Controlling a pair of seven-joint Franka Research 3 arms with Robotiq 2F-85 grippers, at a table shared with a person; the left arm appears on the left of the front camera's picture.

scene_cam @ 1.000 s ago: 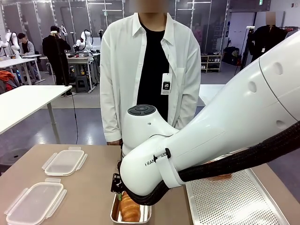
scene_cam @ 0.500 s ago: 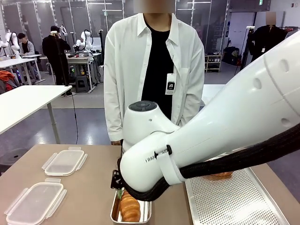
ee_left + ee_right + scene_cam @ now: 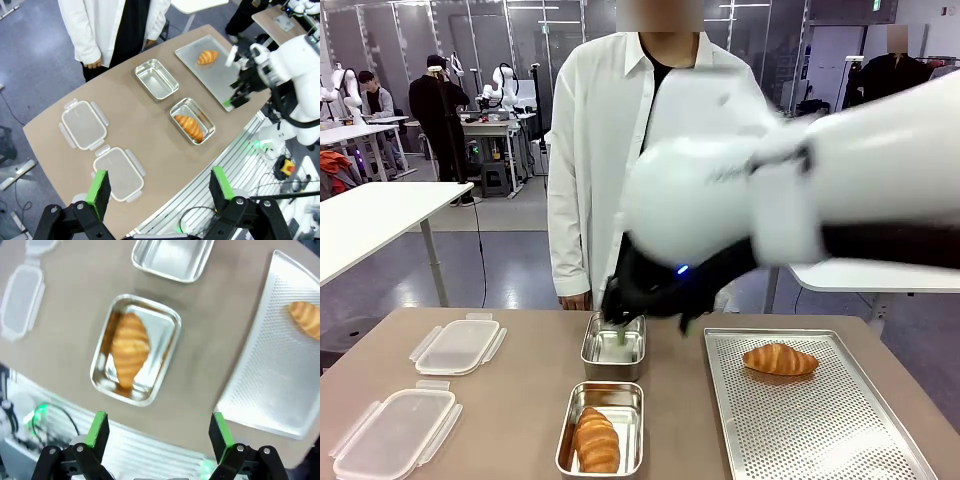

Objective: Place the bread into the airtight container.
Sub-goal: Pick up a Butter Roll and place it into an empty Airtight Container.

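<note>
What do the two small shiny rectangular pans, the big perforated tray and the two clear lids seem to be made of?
The empty silver pan and the silver pan holding a croissant: polished metal, likely stainless steel; they mirror light. The perforated silver tray: duller metal, perhaps aluminium, matte. The two clear lids: translucent plastic; the table shows through.

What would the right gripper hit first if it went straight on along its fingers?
Most likely bare table beside the container holding the croissant, near the front edge. The right gripper is open; depth is unclear, so it could clip the container's rim.
</note>
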